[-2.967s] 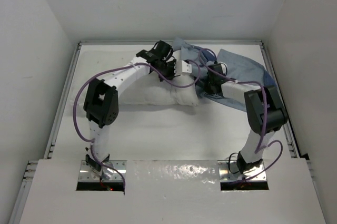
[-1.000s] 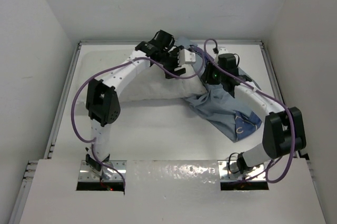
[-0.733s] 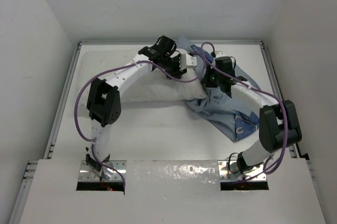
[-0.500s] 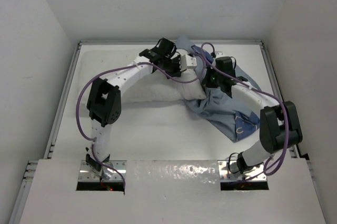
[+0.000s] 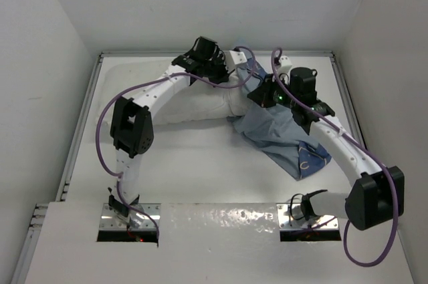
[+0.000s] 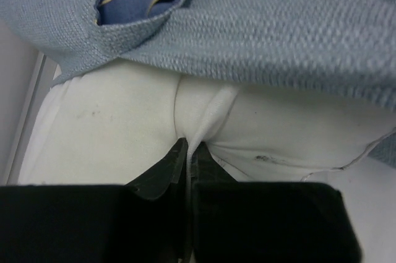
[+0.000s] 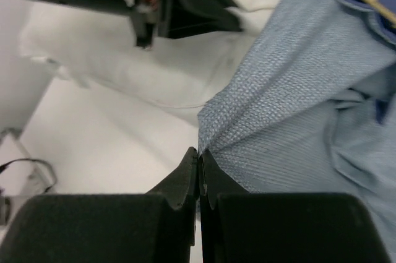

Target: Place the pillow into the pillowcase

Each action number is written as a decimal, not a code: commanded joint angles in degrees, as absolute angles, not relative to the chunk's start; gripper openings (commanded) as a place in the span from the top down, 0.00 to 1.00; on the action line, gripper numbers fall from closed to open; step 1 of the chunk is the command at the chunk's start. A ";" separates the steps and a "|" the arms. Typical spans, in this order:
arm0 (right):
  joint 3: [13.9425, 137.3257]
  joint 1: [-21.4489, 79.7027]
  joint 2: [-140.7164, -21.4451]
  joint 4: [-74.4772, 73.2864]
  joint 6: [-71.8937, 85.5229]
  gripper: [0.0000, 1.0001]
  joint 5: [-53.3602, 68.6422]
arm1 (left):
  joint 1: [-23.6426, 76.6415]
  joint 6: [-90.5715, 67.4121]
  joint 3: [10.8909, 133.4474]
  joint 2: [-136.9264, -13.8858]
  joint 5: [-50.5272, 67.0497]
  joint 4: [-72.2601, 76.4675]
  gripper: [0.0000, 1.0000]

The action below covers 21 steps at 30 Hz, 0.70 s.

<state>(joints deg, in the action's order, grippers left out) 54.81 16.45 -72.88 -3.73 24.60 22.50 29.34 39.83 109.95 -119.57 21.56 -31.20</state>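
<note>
The white pillow (image 5: 194,103) lies across the far middle of the table, its right end under the blue pillowcase (image 5: 281,133). My left gripper (image 6: 188,146) is shut on a pinched fold of the pillow (image 6: 124,120), just below the grey-blue pillowcase edge (image 6: 266,34). In the top view the left gripper (image 5: 235,63) sits at the pillow's far right corner. My right gripper (image 7: 198,151) is shut on the pillowcase (image 7: 291,108) at its hem; from above the right gripper (image 5: 259,95) is over the cloth's upper left edge. The cloth drapes from there toward the near right.
A raised rail (image 5: 80,123) borders the table on the left and another rail (image 5: 351,110) on the right, with white walls beyond. Purple cables (image 5: 100,130) loop off both arms. The arm bases (image 5: 127,220) sit at the near edge.
Both grippers have closed, the left on the pillow and the right on the pillowcase. The right arm has swung out and lifted, pulling the pillowcase edge up and leftward over the pillow's end.
</note>
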 commanded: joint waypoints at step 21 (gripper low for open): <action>58.26 18.02 -89.82 8.97 38.06 0.30 17.49 | 18.82 35.77 123.83 -116.98 33.84 -37.70 0.17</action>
<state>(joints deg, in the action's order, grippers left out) 56.97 17.78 -93.08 5.45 39.05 21.04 25.39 37.39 117.51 -120.77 32.73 -39.13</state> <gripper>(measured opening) 0.685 0.794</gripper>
